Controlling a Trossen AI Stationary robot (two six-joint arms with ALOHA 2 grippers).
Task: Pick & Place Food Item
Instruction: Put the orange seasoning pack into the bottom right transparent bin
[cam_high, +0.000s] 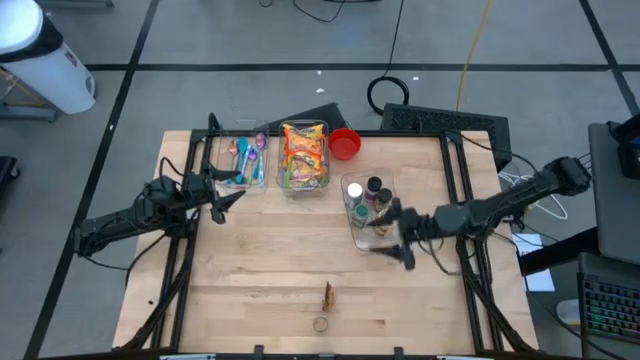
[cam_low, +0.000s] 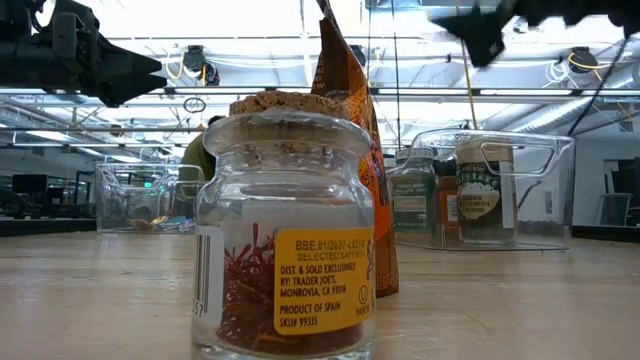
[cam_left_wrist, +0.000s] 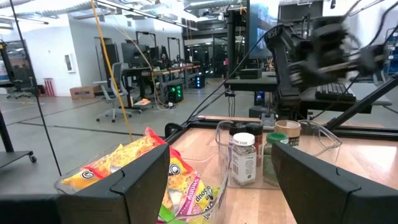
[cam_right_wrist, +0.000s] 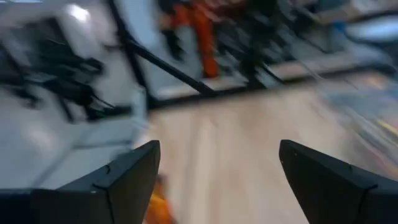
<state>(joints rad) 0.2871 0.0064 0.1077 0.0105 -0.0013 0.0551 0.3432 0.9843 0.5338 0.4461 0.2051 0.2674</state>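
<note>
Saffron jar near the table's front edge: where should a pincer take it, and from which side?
Take the saffron jar by its narrow neck just under the cork stopper, coming from straight above. It stands upright, and its shoulders widen below the neck, so the fingers could seat there. The orange pouch stands close behind it, so a sideways approach looks more crowded. The right pincer, open, is nearer.

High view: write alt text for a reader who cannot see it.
Two dark arms reach over a wooden table, both grippers open and empty: the left gripper beside the clear utensil bin, the right gripper by the spice-jar bin. A small jar stands near the front edge.
</note>
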